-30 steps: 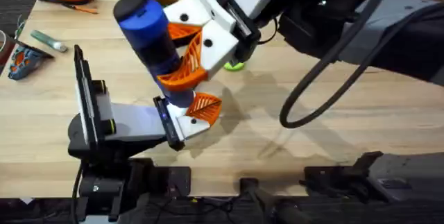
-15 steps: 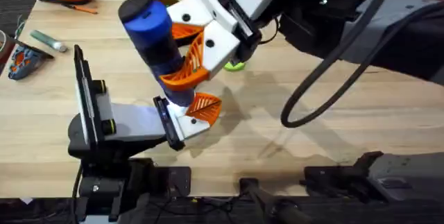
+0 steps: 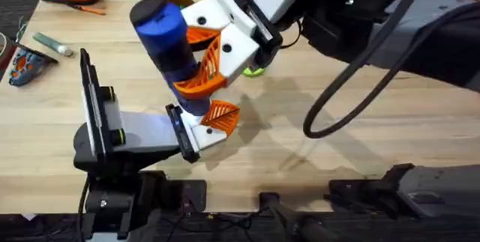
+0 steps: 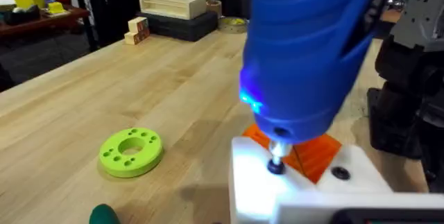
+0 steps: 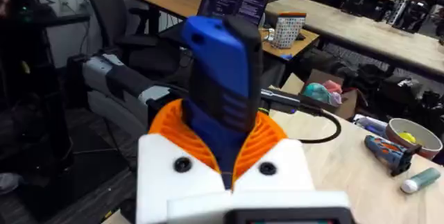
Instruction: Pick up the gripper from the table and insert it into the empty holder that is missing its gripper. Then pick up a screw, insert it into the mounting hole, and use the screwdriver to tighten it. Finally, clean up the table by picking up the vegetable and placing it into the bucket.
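Wooden surface (image 3: 360,122) carrying the mounted arm. Right pincer (image 3: 196,62), white with orange ribbed pads, clenched around the blue screwdriver (image 3: 166,40). Screwdriver's long axis runs steeply downward, leaning slightly; its metal tip (image 4: 276,156) sits on a dark screw (image 4: 276,168) in the white holder (image 4: 305,189), beside the orange gripper (image 4: 309,156). Blue lamp glows on the tool's lower body. Left pincer is closed. Tightening appears under way; tip alignment governs it
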### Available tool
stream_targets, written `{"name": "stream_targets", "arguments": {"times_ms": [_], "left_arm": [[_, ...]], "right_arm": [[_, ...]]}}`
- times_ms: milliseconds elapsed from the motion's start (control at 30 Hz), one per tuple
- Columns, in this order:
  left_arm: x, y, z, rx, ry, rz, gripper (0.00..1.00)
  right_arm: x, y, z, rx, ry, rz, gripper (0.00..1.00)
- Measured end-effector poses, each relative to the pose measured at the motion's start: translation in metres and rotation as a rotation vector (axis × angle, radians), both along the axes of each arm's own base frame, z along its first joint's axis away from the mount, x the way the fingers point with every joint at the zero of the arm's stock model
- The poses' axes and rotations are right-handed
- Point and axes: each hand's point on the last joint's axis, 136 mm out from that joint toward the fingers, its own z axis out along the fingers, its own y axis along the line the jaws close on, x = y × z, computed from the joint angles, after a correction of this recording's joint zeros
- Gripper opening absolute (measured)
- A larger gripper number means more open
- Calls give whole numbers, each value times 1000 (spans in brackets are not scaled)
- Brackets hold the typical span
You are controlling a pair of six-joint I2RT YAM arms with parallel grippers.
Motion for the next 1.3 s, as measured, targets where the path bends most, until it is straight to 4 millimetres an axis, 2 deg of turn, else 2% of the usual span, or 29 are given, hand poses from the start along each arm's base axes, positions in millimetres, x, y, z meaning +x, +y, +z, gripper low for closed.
{"name": "stream_targets", "arguments": {"times_ms": [567,967,1300], "left_arm": [[0,0,0,-1,4,0,13],[1,1,0,0,1,7,13],[1,1,0,0,1,7,13]], "right_arm": [[0,0,-5,-5,-6,0,8],[6,-4,21,78,-69,-17,8],[13,-8,22,14,32,-33,8]]}}
